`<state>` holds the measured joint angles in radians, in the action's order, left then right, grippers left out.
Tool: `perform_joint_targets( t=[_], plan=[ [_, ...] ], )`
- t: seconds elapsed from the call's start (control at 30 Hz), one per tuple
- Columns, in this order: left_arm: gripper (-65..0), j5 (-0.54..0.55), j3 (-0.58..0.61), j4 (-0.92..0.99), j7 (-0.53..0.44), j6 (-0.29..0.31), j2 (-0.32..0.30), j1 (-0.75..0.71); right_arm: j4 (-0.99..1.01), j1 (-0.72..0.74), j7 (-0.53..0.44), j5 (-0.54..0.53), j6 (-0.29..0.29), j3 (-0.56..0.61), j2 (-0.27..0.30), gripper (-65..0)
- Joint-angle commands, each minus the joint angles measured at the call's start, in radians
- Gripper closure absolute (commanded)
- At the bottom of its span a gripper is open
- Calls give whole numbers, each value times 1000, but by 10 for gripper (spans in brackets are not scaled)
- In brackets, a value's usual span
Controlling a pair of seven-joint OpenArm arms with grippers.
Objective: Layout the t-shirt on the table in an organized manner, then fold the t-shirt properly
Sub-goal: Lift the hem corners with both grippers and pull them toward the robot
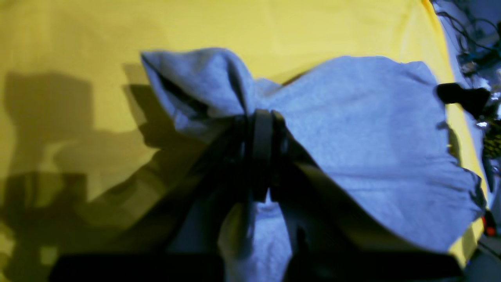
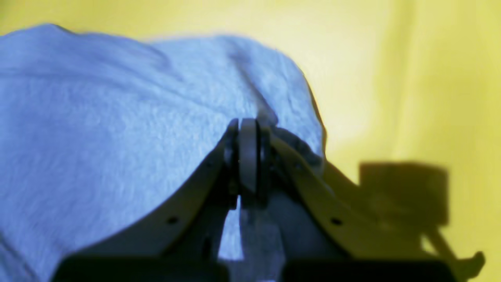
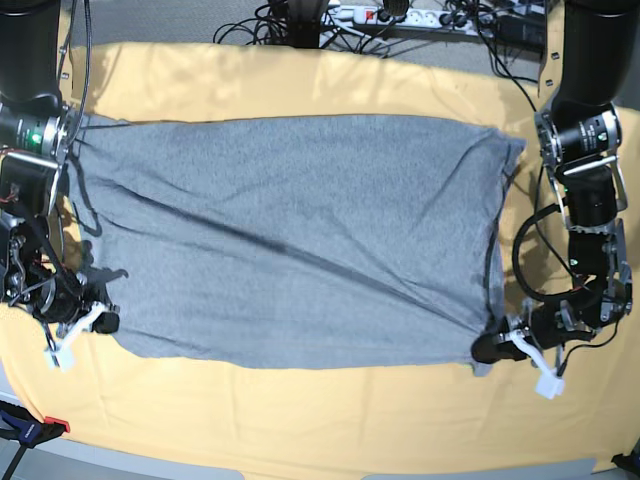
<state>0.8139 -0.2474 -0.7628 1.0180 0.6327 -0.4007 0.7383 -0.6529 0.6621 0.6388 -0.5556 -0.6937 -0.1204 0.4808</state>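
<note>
A grey t-shirt (image 3: 290, 240) lies spread wide across the yellow-orange table (image 3: 300, 420), with diagonal creases. My left gripper (image 3: 490, 347) is at the shirt's front right corner in the base view and is shut on the fabric. The left wrist view shows its jaws (image 1: 262, 117) pinching bunched cloth (image 1: 372, 137) above the table (image 1: 78, 35). My right gripper (image 3: 105, 322) is at the shirt's front left corner, shut on it. The right wrist view shows its jaws (image 2: 248, 127) closed on the shirt (image 2: 117, 117) over the table (image 2: 391, 58).
A power strip and cables (image 3: 400, 15) lie beyond the table's far edge. A red clamp (image 3: 50, 425) sits at the front left corner. In the left wrist view the table edge and cable clutter (image 1: 469, 43) are at the right.
</note>
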Motion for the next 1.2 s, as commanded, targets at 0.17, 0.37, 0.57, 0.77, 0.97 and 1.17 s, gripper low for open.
perform_joint_targets(
  t=[0.17,0.37,0.57,0.77,0.97,1.17],
  plan=[
    [0,8,-3,-17,-30,4,-23,122,-15,106,-26,-15,-4,-5,21,0],
    [0,6,-2,-17,-59,5,-15,194,-15,153,-26,-6,-4,-5,21,0],
    [0,-101,-2,-17,-141,4,-2,283,-15,242,-40,67,18,-5,34,0],
    [0,-104,49,-16,-141,4,2,371,-15,333,-45,105,26,-5,55,0],
    [0,-107,209,-17,-167,5,2,385,-16,352,-63,114,34,-5,67,0],
    [0,-80,244,-17,-129,4,0,460,-68,367,-40,21,-4,-5,108,0]
  ],
)
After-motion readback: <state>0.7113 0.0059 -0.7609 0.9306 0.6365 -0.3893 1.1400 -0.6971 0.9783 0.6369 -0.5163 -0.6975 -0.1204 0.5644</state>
